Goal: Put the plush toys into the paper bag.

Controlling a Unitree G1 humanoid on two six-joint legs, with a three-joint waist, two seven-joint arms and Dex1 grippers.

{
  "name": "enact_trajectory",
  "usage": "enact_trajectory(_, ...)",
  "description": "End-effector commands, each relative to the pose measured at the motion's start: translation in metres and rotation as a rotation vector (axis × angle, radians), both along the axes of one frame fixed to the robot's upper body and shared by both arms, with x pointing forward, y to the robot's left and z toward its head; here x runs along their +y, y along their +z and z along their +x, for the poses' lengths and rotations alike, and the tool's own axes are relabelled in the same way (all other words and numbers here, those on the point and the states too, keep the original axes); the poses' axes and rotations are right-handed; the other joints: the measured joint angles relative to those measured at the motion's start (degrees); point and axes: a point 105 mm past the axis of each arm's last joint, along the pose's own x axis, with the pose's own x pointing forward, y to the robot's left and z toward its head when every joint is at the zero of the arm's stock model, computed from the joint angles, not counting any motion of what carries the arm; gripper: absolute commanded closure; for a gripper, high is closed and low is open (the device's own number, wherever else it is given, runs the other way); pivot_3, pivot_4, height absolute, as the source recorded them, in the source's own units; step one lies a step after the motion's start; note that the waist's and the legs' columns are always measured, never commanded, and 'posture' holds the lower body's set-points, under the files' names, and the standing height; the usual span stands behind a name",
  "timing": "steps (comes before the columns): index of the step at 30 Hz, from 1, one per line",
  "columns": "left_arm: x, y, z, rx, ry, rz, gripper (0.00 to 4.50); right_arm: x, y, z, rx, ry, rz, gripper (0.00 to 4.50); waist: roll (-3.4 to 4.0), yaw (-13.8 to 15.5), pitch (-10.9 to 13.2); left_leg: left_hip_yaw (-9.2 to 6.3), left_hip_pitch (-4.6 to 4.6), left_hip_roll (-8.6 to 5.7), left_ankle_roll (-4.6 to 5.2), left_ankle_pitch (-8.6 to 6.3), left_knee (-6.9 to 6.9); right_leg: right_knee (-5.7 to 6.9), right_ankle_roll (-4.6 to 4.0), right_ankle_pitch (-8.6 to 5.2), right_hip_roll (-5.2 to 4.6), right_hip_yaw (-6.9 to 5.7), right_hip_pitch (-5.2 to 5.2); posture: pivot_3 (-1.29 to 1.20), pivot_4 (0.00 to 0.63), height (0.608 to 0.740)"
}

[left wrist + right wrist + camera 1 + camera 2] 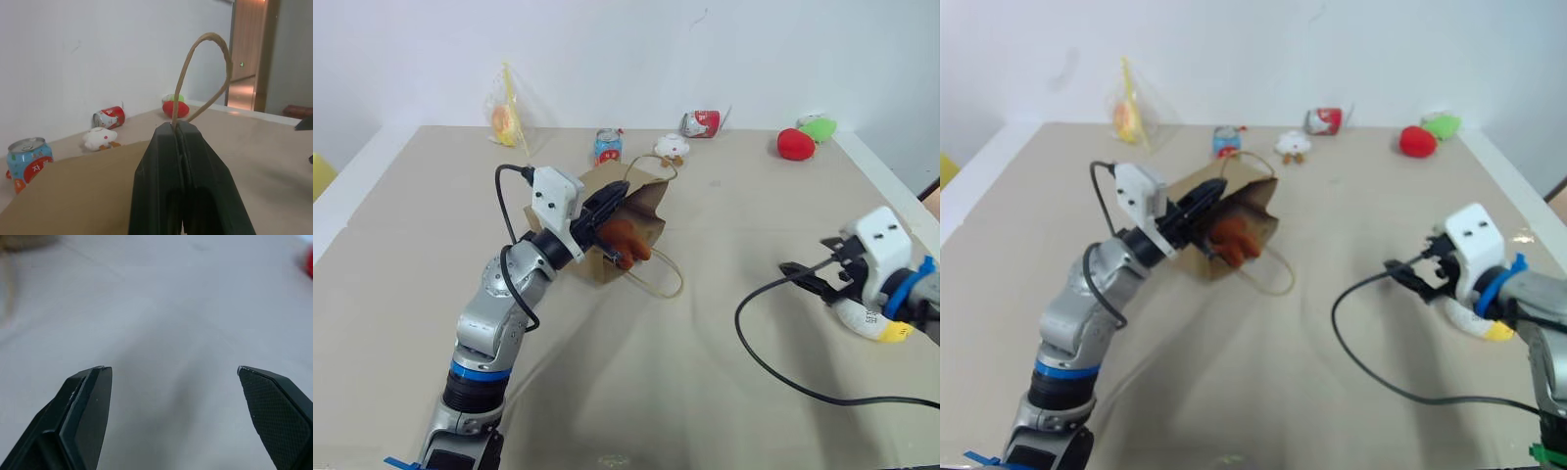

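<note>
Beige cloth covers the desk (705, 323), with a white wall behind it. Far left at the back stands a clear packet (507, 119) with something orange inside. Next, the left pincer (612, 204) is clamped together on the rim of the paper bag (641, 211), at the foot of one loop handle (203, 73), which arches up from between its fingers. The bag lies mid-desk with its mouth toward the right, and the orange-brown toy (628, 239) sits in that mouth, partly out. A second handle (664, 279) lies looped on the cloth in front. Behind the bag come a blue can (608, 147), a white toy with orange feet (671, 148) and a red can (702, 123) on its side. Farther right, near the back corner, a red and green plush (803, 137). At the right edge the right pincer (811, 279) hangs with its fingers (90, 406) wide apart, holding nothing; the white-and-yellow toy (871, 322) lies on the desk just beneath that wrist. A black cable (773, 377) curves across the cloth.
</note>
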Motion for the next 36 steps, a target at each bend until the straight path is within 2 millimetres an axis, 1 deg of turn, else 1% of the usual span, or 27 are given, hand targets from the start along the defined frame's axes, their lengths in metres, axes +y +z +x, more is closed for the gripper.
enact_trajectory(1, -0.002, 0.015, -0.010, -0.068, -0.003, -0.024, 4.50, -0.037, 0.011, -0.016, -0.034, -0.135, -0.084, 0.07, -0.01, -0.02, 0.00, 0.00, 0.01, 0.00, 0.00, 0.00, 0.00, -0.01, 0.00, 0.00, 0.00, 0.00, 0.02, 0.00, 0.150, 0.740)
enact_trajectory(2, -0.002, 0.016, -0.010, -0.068, -0.003, -0.030, 4.50, -0.045, 0.009, -0.019, -0.032, -0.168, -0.091, 0.07, 0.01, -0.13, -0.01, 0.01, 0.01, 0.00, 0.00, 0.00, 0.00, -0.01, 0.00, 0.00, 0.00, 0.01, 0.01, 0.00, 0.150, 0.740)
enact_trajectory(4, -0.005, 0.019, -0.011, -0.075, -0.012, -0.044, 4.50, -0.056, -0.004, -0.027, 0.009, -0.213, -0.107, 0.07, 0.01, -0.06, -0.01, 0.08, 0.05, -0.01, 0.00, 0.00, -0.01, -0.01, 0.02, 0.01, 0.00, 0.09, 0.02, 0.00, 0.150, 0.740)
enact_trajectory(6, -0.007, 0.021, -0.013, -0.083, -0.020, -0.046, 4.50, -0.059, -0.014, -0.030, 0.033, -0.225, -0.114, 0.07, 0.03, -0.01, -0.01, 0.06, 0.09, -0.02, 0.00, 0.00, -0.01, -0.01, 0.02, 0.01, 0.00, 0.07, 0.06, 0.00, 0.150, 0.740)
enact_trajectory(10, -0.009, 0.022, -0.014, -0.087, -0.026, -0.044, 4.50, -0.066, -0.038, -0.028, 0.068, -0.277, -0.122, 0.07, 0.03, -0.23, -0.02, 0.13, 0.13, -0.01, 0.00, 0.00, -0.02, -0.01, 0.01, 0.00, 0.03, 0.16, 0.06, 0.00, 0.150, 0.740)
enact_trajectory(14, -0.009, 0.023, -0.014, -0.087, -0.028, -0.041, 4.50, -0.064, -0.052, -0.022, 0.089, -0.282, -0.124, 0.07, 0.05, -0.21, -0.03, 0.13, 0.22, -0.02, 0.00, 0.00, -0.02, 0.00, 0.01, 0.01, 0.05, 0.18, 0.11, 0.00, 0.150, 0.740)
enact_trajectory(15, -0.009, 0.023, -0.014, -0.087, -0.027, -0.041, 4.50, -0.064, -0.055, -0.022, 0.096, -0.283, -0.122, 0.30, 0.05, -0.22, -0.02, 0.13, 0.24, -0.01, 0.00, 0.00, -0.02, 0.00, 0.02, 0.01, 0.07, 0.19, 0.13, 0.00, 0.150, 0.740)
enact_trajectory(16, -0.009, 0.022, -0.014, -0.087, -0.026, -0.041, 4.50, -0.065, -0.058, -0.022, 0.103, -0.285, -0.132, 0.62, 0.05, -0.21, -0.03, 0.13, 0.24, -0.01, 0.00, 0.00, -0.03, 0.00, 0.02, 0.01, 0.07, 0.19, 0.13, 0.00, 0.150, 0.740)
enact_trajectory(17, -0.009, 0.022, -0.014, -0.087, -0.025, -0.040, 4.50, -0.065, -0.060, -0.022, 0.110, -0.288, -0.138, 0.95, 0.05, -0.16, -0.03, 0.13, 0.24, -0.01, 0.00, 0.00, -0.02, 0.00, 0.02, 0.01, 0.07, 0.19, 0.13, 0.00, 0.150, 0.740)
enact_trajectory(18, -0.009, 0.022, -0.014, -0.087, -0.024, -0.040, 4.50, -0.066, -0.062, -0.022, 0.114, -0.292, -0.139, 1.43, 0.05, -0.15, -0.03, 0.12, 0.22, -0.01, 0.00, 0.00, -0.03, -0.01, 0.02, 0.00, 0.06, 0.18, 0.13, 0.00, 0.150, 0.740)
enact_trajectory(19, -0.009, 0.022, -0.014, -0.087, -0.023, -0.040, 4.50, -0.066, -0.063, -0.022, 0.114, -0.294, -0.139, 1.74, 0.04, -0.14, -0.03, 0.13, 0.22, -0.01, 0.00, 0.00, -0.03, -0.01, 0.01, 0.00, 0.05, 0.18, 0.13, 0.00, 0.150, 0.740)
enact_trajectory(21, -0.009, 0.023, -0.014, -0.089, -0.021, -0.041, 4.50, -0.067, -0.066, -0.023, 0.126, -0.293, -0.142, 2.17, 0.04, -0.13, -0.02, 0.14, 0.21, -0.03, 0.00, 0.00, -0.02, -0.01, 0.02, 0.00, 0.03, 0.19, 0.14, 0.00, 0.150, 0.740)
enact_trajectory(22, -0.009, 0.023, -0.014, -0.089, -0.020, -0.042, 4.50, -0.068, -0.067, -0.023, 0.130, -0.294, -0.144, 2.65, 0.04, -0.13, -0.02, 0.14, 0.21, -0.04, 0.00, 0.00, -0.02, -0.02, 0.02, 0.01, 0.02, 0.19, 0.14, 0.00, 0.150, 0.740)
enact_trajectory(23, -0.009, 0.023, -0.013, -0.089, -0.020, -0.043, 4.50, -0.069, -0.067, -0.024, 0.132, -0.295, -0.147, 2.71, 0.03, -0.12, -0.02, 0.14, 0.21, -0.05, 0.00, 0.00, -0.02, -0.02, 0.02, 0.01, 0.01, 0.19, 0.15, 0.00, 0.150, 0.740)
enact_trajectory(24, -0.009, 0.023, -0.013, -0.089, -0.020, -0.044, 4.50, -0.069, -0.068, -0.025, 0.138, -0.294, -0.146, 2.98, 0.03, -0.11, -0.02, 0.13, 0.22, -0.06, 0.00, 0.00, -0.02, -0.02, 0.03, 0.01, 0.00, 0.19, 0.16, 0.00, 0.150, 0.740)
enact_trajectory(26, -0.009, 0.023, -0.013, -0.088, -0.020, -0.046, 4.50, -0.071, -0.068, -0.027, 0.143, -0.295, -0.149, 3.87, 0.03, -0.08, -0.02, 0.12, 0.23, -0.07, 0.00, 0.00, -0.01, -0.02, 0.03, 0.01, 0.00, 0.20, 0.18, 0.00, 0.150, 0.740)
enact_trajectory(27, -0.009, 0.023, -0.013, -0.087, -0.020, -0.047, 4.50, -0.071, -0.069, -0.027, 0.145, -0.293, -0.151, 4.20, 0.02, -0.07, -0.02, 0.11, 0.24, -0.08, 0.00, 0.00, -0.01, -0.02, 0.03, 0.01, 0.01, 0.20, 0.19, 0.00, 0.150, 0.740)
enact_trajectory(28, -0.009, 0.023, -0.012, -0.087, -0.019, -0.048, 4.50, -0.072, -0.069, -0.028, 0.147, -0.293, -0.153, 4.43, 0.02, -0.07, -0.02, 0.11, 0.24, -0.08, 0.00, 0.00, -0.01, -0.02, 0.03, 0.01, 0.01, 0.20, 0.20, 0.00, 0.150, 0.740)
enact_trajectory(33, -0.010, 0.024, -0.011, -0.088, -0.021, -0.047, 4.50, -0.073, -0.067, -0.026, 0.137, -0.291, -0.160, 4.47, 0.02, -0.03, -0.02, 0.09, 0.26, -0.09, 0.00, 0.00, 0.00, -0.03, 0.03, 0.01, 0.00, 0.19, 0.23, 0.00, 0.150, 0.740)
enact_trajectory(36, -0.009, 0.023, -0.009, -0.086, -0.018, -0.048, 4.50, -0.072, -0.062, -0.023, 0.119, -0.279, -0.167, 4.47, 0.01, -0.02, -0.02, 0.10, 0.26, -0.11, 0.00, 0.00, 0.00, -0.03, 0.04, 0.01, -0.01, 0.21, 0.24, 0.00, 0.150, 0.740)
